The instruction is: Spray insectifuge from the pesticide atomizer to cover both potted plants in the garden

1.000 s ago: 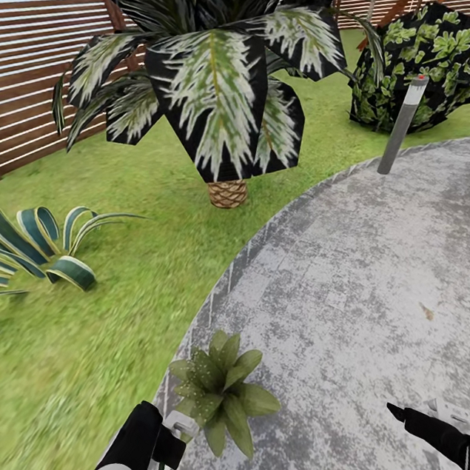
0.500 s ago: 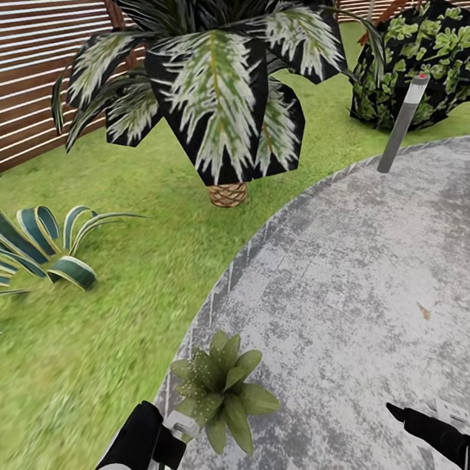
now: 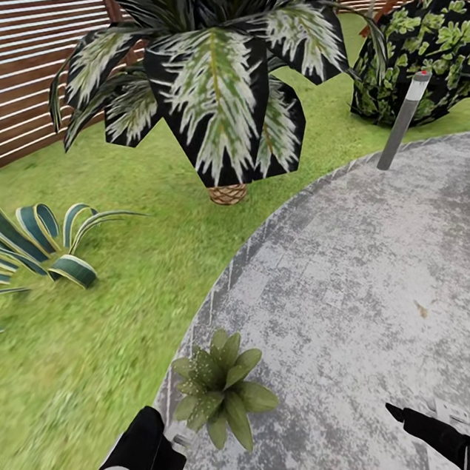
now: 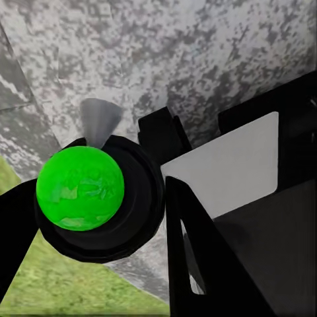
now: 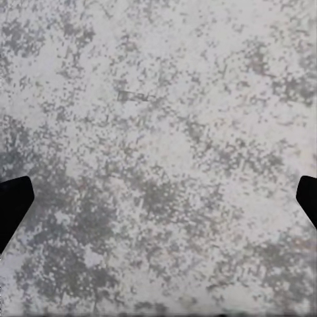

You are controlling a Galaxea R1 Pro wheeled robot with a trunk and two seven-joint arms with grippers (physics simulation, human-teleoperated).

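One potted plant (image 3: 223, 390), a low rosette of dull-green leaves, sits at the near left rim of the round grey paved patch (image 3: 360, 277). Just left of it and below it in the head view, my left gripper (image 3: 170, 457) is shut on the pesticide atomizer (image 3: 179, 442). In the left wrist view the atomizer (image 4: 80, 188) shows a green round cap in a black collar with a grey nozzle cone, and a black finger (image 4: 198, 257) lies beside it. My right gripper (image 3: 401, 413) hangs open over bare paving, its fingertips (image 5: 13, 205) wide apart. The second potted plant is out of view.
A big palm (image 3: 213, 81) stands on the lawn (image 3: 93, 344) beyond the paving. The striped agave (image 3: 28, 249) is at the left, with a brown slatted fence (image 3: 4, 80) behind it. A dark bush (image 3: 427, 58) and a leaning grey post (image 3: 402, 122) are at the far right.
The left gripper with the atomizer has sunk a little toward the picture's bottom edge. The whole view has shifted slightly. The right arm has not moved.
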